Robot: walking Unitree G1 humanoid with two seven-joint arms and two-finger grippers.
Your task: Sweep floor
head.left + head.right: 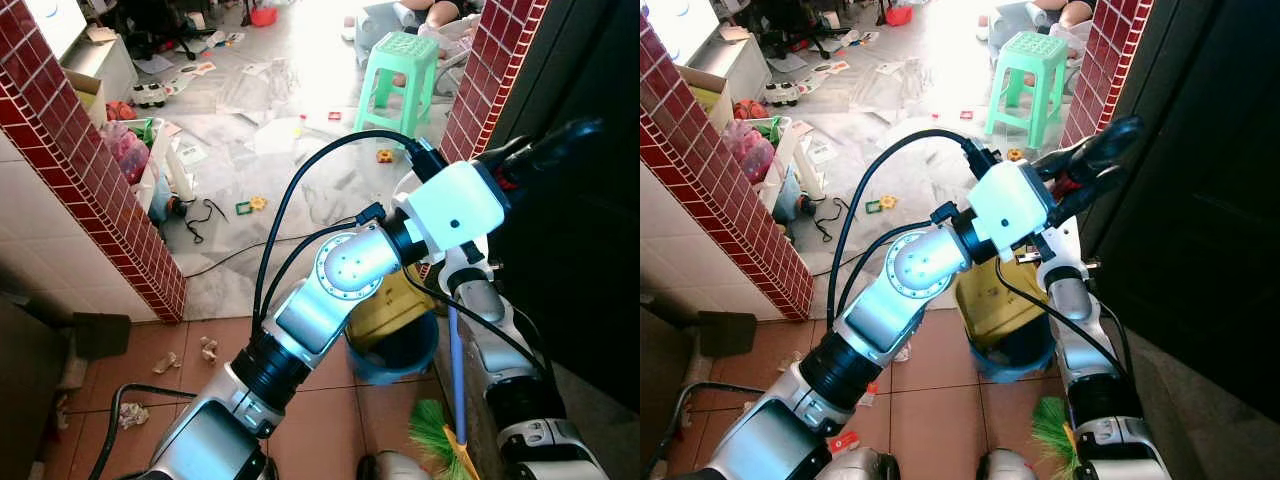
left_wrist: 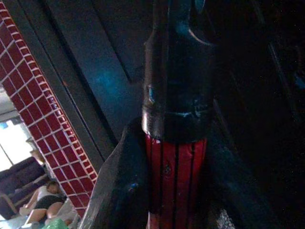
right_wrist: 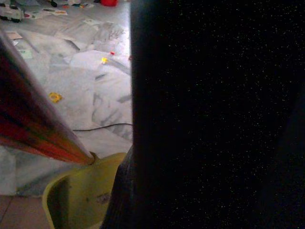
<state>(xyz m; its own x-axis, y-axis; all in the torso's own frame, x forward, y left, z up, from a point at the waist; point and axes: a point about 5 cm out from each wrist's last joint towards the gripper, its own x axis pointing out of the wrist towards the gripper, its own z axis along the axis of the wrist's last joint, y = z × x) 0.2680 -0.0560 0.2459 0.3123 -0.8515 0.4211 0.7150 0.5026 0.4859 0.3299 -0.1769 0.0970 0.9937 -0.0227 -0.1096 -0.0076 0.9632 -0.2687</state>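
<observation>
The broom has green bristles (image 1: 436,430) down by my feet, a blue shaft (image 1: 456,370) and a red upper handle (image 2: 176,176) with a black cap. My left gripper (image 1: 1085,172) reaches across to the right, in front of the dark door, and is shut on the red top of the handle. Lower down, my right gripper (image 1: 453,288) is closed on the shaft, partly hidden behind my left wrist. The right wrist view shows the red shaft (image 3: 33,124) running beside one dark finger. Paper scraps (image 1: 208,348) lie on the brown tiles at the left.
A yellow bin in a blue bucket (image 1: 400,325) stands just ahead of the broom. Red brick pillars (image 1: 90,170) frame the opening to a marble floor strewn with papers and toys. Beyond it are a green stool (image 1: 400,65) and a seated person (image 1: 440,12). A black cable (image 1: 225,255) crosses the floor.
</observation>
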